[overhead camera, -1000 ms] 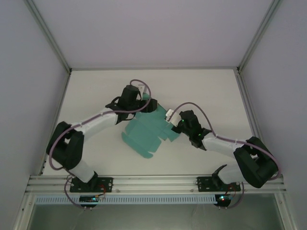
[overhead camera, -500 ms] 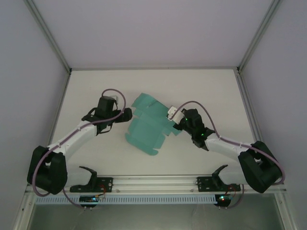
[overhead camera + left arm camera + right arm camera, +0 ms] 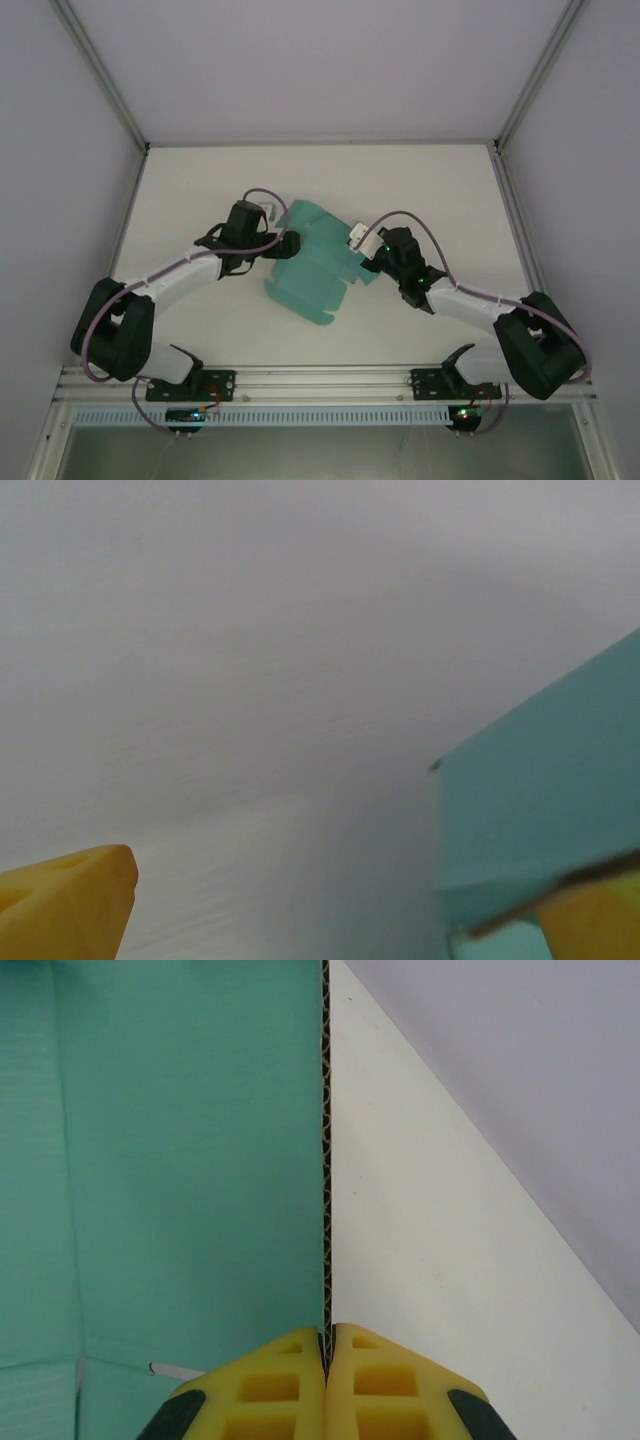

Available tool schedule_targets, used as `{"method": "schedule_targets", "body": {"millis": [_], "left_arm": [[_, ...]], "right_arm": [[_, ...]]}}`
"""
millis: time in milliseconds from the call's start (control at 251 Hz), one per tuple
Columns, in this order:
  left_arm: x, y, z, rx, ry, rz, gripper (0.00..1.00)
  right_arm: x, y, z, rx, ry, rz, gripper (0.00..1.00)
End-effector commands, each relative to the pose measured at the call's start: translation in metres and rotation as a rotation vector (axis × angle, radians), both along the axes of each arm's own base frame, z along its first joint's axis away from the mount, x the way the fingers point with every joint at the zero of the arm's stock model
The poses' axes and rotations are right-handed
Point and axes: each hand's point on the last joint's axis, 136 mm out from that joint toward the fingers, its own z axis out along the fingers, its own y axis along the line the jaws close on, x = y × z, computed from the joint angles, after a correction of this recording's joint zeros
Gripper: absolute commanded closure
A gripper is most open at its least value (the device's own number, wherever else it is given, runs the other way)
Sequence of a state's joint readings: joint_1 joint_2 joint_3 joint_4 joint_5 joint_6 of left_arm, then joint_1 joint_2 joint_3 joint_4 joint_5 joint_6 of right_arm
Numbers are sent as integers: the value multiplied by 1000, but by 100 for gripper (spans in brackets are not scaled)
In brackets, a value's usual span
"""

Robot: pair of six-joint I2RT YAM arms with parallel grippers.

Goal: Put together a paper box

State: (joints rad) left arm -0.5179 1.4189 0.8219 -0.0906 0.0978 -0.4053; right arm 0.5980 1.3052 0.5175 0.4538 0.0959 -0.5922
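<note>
The paper box (image 3: 312, 262) is a teal-green die-cut sheet lying partly folded in the middle of the table. My right gripper (image 3: 366, 262) is shut on the edge of a raised flap (image 3: 200, 1160) at the sheet's right side; the card's corrugated edge runs up from between the yellow pads (image 3: 270, 1385). My left gripper (image 3: 288, 243) sits at the sheet's upper left edge. Its yellow fingertips (image 3: 65, 905) stand wide apart, and a teal flap (image 3: 550, 800) rises beside the right one.
The white table (image 3: 200, 320) is bounded by grey walls on the left, back and right. An aluminium rail (image 3: 320, 380) with both arm bases runs along the near edge.
The left arm swung away to the left and has now come back to the sheet's upper left edge. The right gripper kept its hold on the flap and barely moved.
</note>
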Motion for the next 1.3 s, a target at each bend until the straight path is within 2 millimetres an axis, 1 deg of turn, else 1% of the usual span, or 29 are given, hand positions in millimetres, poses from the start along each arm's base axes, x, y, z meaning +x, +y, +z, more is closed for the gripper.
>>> {"method": "schedule_targets", "body": {"millis": [0,108,208,359,463,599,670,770,854,958,1022,1094,1161,1229,1297], "left_arm": [[7,-14,2,-8,-43,-42,0],[11,-17,-11,51,-50,-40,0],[15,-20,-20,102,-61,-31,0],[19,-18,-32,152,-66,-1,0],[16,-17,-26,134,-83,0,0],[8,-13,-5,84,-116,-12,0],[3,-4,5,54,-120,-1,0],[-3,13,19,-1,-128,38,0],[-5,30,28,-28,-130,79,0],[-1,56,36,-21,-141,158,0],[6,71,39,-22,-146,211,0],[14,87,36,-23,-137,273,0],[25,102,28,-6,-118,336,1],[37,108,19,15,-104,364,0],[47,104,11,28,-92,347,1]], "right_arm": [[1,7,8,22,-25,21,100],[-2,11,11,22,-20,41,100],[-5,15,17,24,-27,58,100],[-10,17,22,-9,-23,72,100],[-7,14,24,-72,-38,58,100],[1,8,27,-246,-102,53,100],[9,5,33,-320,-146,38,100],[17,4,38,-416,-203,54,100],[28,3,51,-466,-301,22,100],[32,13,53,-532,-385,50,100],[37,16,55,-575,-432,52,100],[41,22,52,-631,-480,60,100],[45,27,53,-688,-560,67,100],[46,32,47,-743,-615,79,100],[51,35,44,-764,-637,43,100]]}}
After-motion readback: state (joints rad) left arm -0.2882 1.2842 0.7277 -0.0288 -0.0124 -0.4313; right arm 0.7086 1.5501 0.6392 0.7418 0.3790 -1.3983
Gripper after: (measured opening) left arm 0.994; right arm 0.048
